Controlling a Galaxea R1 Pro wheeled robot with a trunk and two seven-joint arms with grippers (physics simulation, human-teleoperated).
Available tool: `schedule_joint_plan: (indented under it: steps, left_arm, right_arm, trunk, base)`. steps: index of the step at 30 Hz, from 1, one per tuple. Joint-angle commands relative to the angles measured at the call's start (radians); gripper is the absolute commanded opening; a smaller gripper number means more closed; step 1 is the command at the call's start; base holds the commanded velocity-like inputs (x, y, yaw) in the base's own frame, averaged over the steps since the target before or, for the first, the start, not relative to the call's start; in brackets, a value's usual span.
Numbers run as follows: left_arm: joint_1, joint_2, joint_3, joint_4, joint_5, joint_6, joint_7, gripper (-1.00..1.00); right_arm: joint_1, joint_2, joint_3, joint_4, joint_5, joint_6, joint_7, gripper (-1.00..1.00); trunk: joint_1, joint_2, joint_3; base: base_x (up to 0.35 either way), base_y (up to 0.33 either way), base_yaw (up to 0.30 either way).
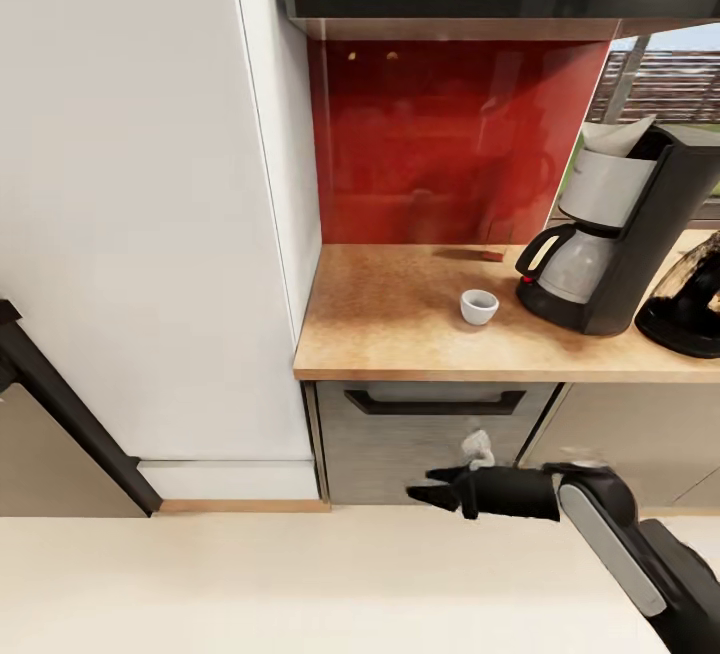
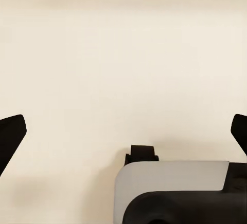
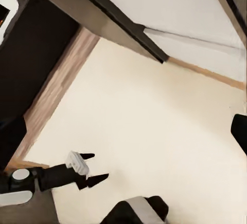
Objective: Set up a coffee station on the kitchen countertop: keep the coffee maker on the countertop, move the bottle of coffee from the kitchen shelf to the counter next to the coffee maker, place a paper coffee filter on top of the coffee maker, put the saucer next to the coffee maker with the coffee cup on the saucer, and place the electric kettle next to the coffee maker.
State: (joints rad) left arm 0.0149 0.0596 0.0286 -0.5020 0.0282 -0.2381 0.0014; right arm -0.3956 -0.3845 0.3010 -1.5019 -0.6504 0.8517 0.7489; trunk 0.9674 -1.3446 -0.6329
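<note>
Coffee cup (image 1: 479, 306) sitting saucerless mid-frame on countertop (image 1: 400, 354), beside coffee maker (image 1: 625, 234). We are hovering right gripper (image 1: 432, 492) at lower centre, wide open, empty; left gripper's (image 2: 123, 131) fingers spread wide, empty. We are judging saucer fetching next.

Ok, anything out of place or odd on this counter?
Nothing spilled or toppled. The coffee cup stands upright on the bare kitchen countertop, apart from the coffee maker, with no saucer under it. A small brown thing lies by the red backsplash; too small to identify.
</note>
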Motion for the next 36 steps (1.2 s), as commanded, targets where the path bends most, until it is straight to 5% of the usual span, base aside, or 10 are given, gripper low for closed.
schedule_joint_plan:
  steps: [1, 6, 9, 11, 12, 14, 15, 19, 22, 36]
  left_arm:
    - [0.000, 0.000, 0.000, -0.001, 0.003, -0.001, 0.000, 1.00]
    - [0.000, -0.004, -0.002, -0.003, 0.005, 0.000, -0.003, 1.00]
    - [0.000, -0.007, -0.002, -0.034, 0.006, 0.003, -0.058, 1.00]
    - [0.000, -0.009, -0.002, -0.048, 0.006, 0.004, -0.083, 1.00]
    - [0.000, -0.014, -0.001, -0.062, 0.007, 0.005, -0.105, 1.00]
    - [0.000, -0.017, 0.001, -0.067, 0.007, 0.005, -0.114, 1.00]
    - [0.000, -0.020, 0.002, -0.071, 0.007, 0.005, -0.120, 1.00]
    - [0.000, -0.025, 0.004, -0.071, 0.007, 0.005, -0.128, 1.00]
    - [0.000, -0.027, 0.005, -0.068, 0.006, 0.005, -0.129, 1.00]
    - [0.000, -0.035, 0.004, -0.035, 0.005, 0.003, -0.132, 1.00]
  right_arm:
    - [0.032, -0.009, -0.023, 0.001, -0.007, 0.003, 0.002, 1.00]
    - [0.297, -0.033, -0.285, 0.008, 0.000, -0.009, 0.008, 1.00]
    - [0.483, -0.036, -0.504, 0.035, 0.042, -0.056, 0.014, 1.00]
    - [0.538, -0.035, -0.574, 0.061, 0.064, -0.090, 0.024, 1.00]
    - [0.598, -0.034, -0.670, 0.143, 0.099, -0.163, 0.055, 1.00]
    - [0.622, -0.034, -0.725, 0.228, 0.125, -0.238, 0.074, 1.00]
    - [0.638, -0.034, -0.772, 0.341, 0.149, -0.364, 0.086, 1.00]
    - [0.658, -0.032, -0.843, 0.552, 0.184, -0.745, 0.116, 1.00]
    - [0.663, -0.030, -0.860, 0.612, 0.193, -0.877, 0.130, 1.00]
    - [0.666, -0.024, -0.873, 0.672, 0.195, -0.939, 0.229, 1.00]
  trunk:
    - [0.000, 0.000, -0.001]
    - [0.000, 0.000, -0.001]
    - [0.000, 0.000, -0.001]
    - [0.000, 0.000, -0.001]
    - [0.000, 0.000, -0.001]
    - [0.000, 0.000, -0.001]
    - [0.000, 0.000, -0.001]
    - [0.000, 0.000, -0.001]
    - [0.000, 0.000, -0.001]
    - [0.000, 0.000, -0.001]
  base:
    - [0.000, 0.000, 0.000]
    - [0.000, 0.000, 0.000]
    - [0.000, 0.000, 0.000]
    - [0.000, 0.000, 0.000]
    - [0.000, 0.000, 0.000]
    - [0.000, 0.000, 0.000]
    - [0.000, 0.000, 0.000]
    - [0.000, 0.000, 0.000]
    - [0.000, 0.000, 0.000]
    - [0.043, -0.032, -0.010]
